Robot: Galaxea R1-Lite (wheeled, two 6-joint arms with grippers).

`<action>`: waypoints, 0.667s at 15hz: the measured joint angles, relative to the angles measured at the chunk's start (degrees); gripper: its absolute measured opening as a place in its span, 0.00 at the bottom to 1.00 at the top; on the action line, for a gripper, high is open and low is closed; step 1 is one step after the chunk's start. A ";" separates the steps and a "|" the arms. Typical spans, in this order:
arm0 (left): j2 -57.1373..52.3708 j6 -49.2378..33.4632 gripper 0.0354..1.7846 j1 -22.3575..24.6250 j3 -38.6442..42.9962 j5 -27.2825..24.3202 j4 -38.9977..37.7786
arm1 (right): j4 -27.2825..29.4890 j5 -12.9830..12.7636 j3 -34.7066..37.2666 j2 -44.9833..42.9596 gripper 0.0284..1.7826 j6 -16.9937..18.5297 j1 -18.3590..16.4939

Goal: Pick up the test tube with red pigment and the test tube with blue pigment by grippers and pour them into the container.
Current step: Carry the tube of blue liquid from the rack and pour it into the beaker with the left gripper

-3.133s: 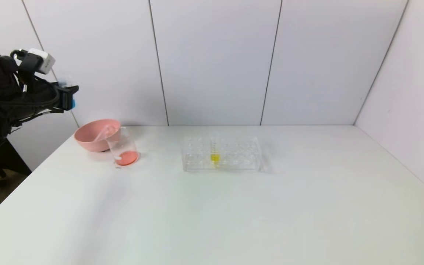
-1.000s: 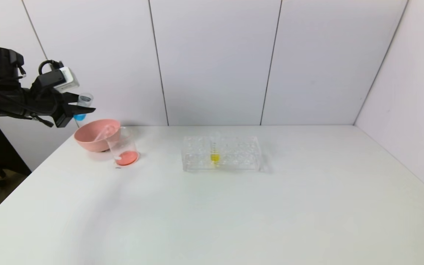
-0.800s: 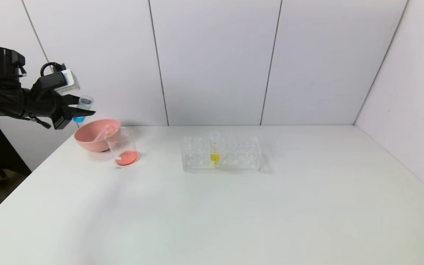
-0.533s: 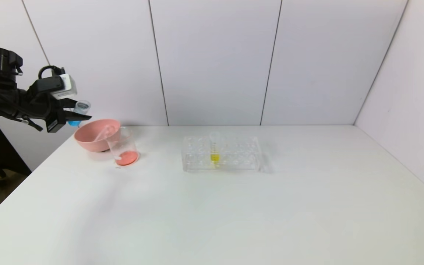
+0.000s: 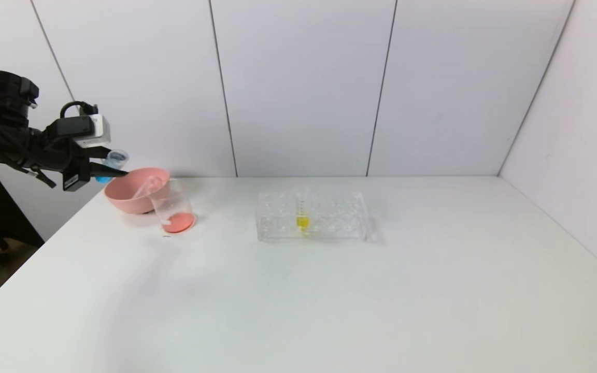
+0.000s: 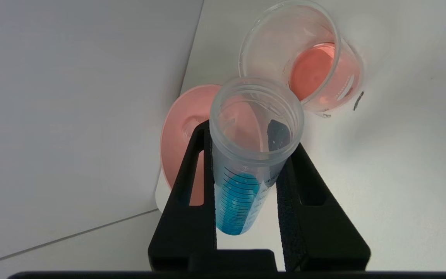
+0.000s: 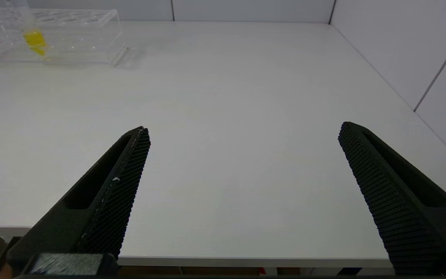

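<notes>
My left gripper [image 5: 114, 170] is shut on the test tube with blue pigment [image 5: 113, 161], held in the air just left of the pink bowl's rim. In the left wrist view the black jaws clamp the tube [image 6: 242, 193] on both sides. Blue liquid fills its rounded bottom and its open mouth points toward the container [image 6: 308, 66]. The container [image 5: 174, 208], a clear beaker, stands in front of the bowl with orange-red liquid in its bottom. No tube holding red pigment is in view. My right gripper [image 7: 244, 131] hangs open over the table's front edge, with nothing between its fingers.
The pink bowl [image 5: 127, 194] sits at the table's far left corner with a clear tube [image 5: 145, 186] lying slanted in it. A clear rack [image 5: 329, 217] stands mid-table holding a yellow-liquid tube [image 5: 302, 215]. The back wall is close behind the left arm.
My left gripper has come down with the blue tube, but is still well above the level of the bowl's rim. The tube has stayed in its grip.
</notes>
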 joint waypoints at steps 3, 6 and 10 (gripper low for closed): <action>1.74 3.74 0.24 0.07 -3.24 0.48 4.74 | 0.00 0.00 0.00 0.00 1.00 0.00 0.00; 2.60 5.75 0.24 0.07 -5.67 3.39 8.50 | 0.00 0.00 0.00 0.00 1.00 0.00 0.00; 3.54 6.84 0.24 -0.41 -8.95 7.66 12.58 | 0.00 0.00 0.00 0.00 1.00 0.00 0.00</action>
